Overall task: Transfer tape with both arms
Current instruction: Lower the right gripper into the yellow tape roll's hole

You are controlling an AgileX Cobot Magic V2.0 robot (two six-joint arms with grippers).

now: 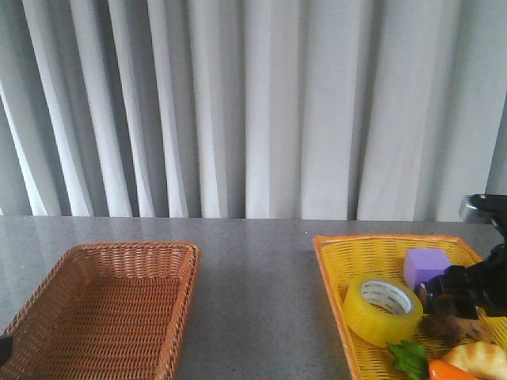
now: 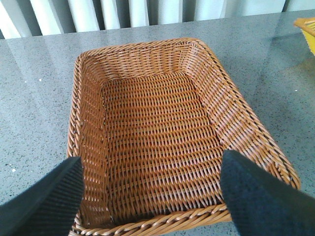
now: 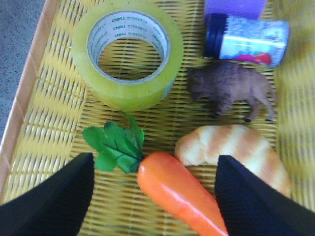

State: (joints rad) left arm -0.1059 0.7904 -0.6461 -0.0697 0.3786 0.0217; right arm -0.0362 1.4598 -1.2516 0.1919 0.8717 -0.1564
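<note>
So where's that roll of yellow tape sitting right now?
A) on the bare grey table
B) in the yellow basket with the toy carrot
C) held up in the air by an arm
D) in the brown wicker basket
B: the tape lies flat in the yellow basket beside the toy carrot; the brown wicker basket holds nothing.

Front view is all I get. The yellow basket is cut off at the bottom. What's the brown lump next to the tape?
Observer: A toy animal, brown and furry, standing beside the tape.
Operator: What's the orange bit in the corner?
Observer: A toy carrot with green leaves, lying next to a bread roll.
Operator: Is the right end effector open?
Observer: Yes, the right end effector is open above the carrot, holding nothing.
Operator: And the left one?
Observer: The left end effector is open too, over the brown basket.
</note>
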